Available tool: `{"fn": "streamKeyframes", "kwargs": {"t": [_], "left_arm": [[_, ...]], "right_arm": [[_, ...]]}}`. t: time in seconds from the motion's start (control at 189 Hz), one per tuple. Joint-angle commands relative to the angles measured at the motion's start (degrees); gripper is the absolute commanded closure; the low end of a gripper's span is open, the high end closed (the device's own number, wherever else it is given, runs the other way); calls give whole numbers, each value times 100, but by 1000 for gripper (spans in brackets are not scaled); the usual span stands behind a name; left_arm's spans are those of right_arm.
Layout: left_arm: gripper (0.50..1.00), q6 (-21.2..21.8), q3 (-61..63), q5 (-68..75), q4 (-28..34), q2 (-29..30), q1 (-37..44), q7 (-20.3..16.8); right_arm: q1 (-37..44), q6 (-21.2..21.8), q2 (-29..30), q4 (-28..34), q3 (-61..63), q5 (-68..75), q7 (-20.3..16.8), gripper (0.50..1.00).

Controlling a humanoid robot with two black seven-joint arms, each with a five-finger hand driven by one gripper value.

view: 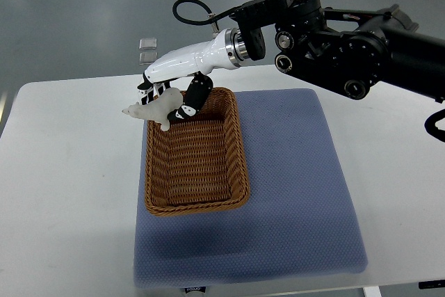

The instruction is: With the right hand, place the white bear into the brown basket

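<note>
I am looking down at a white table [62,193] that is carrying a blue-grey mat [299,193], with grey floor [83,12] running behind it toward twelve o'clock. A brown basket [196,161] is sitting on the mat's nine o'clock side, its long axis running from six to twelve. Two small pale squares [147,49] are lying on the floor beyond the table edge. My right arm [348,39] is coming in from two o'clock, black at the joints and white along the forearm, stretching across to the basket's far end. The right hand [182,99] is pointing toward nine o'clock with its fingers clamping the white bear [154,110], which is hanging just over the basket's eleven o'clock corner, above the rim.
</note>
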Motion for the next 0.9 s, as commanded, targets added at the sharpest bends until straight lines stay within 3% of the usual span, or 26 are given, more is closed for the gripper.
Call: {"fn": "streamKeyframes", "kwargs": {"t": [0.0,0.169,0.212,0.217,0.222,0.228,0.233,0.238,0.244,0.249,0.254,0.259,0.291,0.741,0.895], "left_arm": [[500,-1,0,0,0,0,0,0],[500,-1,0,0,0,0,0,0],[500,-1,0,0,0,0,0,0],[500,8,0,0,0,0,0,0],[500,8,0,0,0,0,0,0],[500,-1,0,0,0,0,0,0],[500,-1,0,0,0,0,0,0],[500,-1,0,0,0,0,0,0],[500,-1,0,0,0,0,0,0],[500,8,0,0,0,0,0,0],[500,8,0,0,0,0,0,0],[500,-1,0,0,0,0,0,0],[500,-1,0,0,0,0,0,0],[500,-1,0,0,0,0,0,0],[500,-1,0,0,0,0,0,0]], "right_arm": [[-101,-9,5,-1,-2,-7,-12,1000],[-198,-9,5,-36,-2,-16,-21,991],[-224,-17,5,-71,7,-16,-21,891],[-233,-26,5,-80,7,-16,-21,855],[-233,-26,5,-80,7,-16,-21,854],[-233,-35,5,-88,7,-16,-21,808],[-233,-35,5,-89,7,-16,-21,807],[-242,-44,5,-89,7,-7,-21,755],[-242,-44,5,-89,7,-7,-21,754],[-250,-61,14,-97,7,-7,-21,702],[-251,-61,14,-97,7,-7,-21,701],[-251,-79,14,-106,7,-7,-21,655],[-286,-123,22,-115,7,1,-21,589],[-312,-132,-74,-291,393,450,-47,576],[-435,-96,-285,-475,472,1310,-609,576]]}}
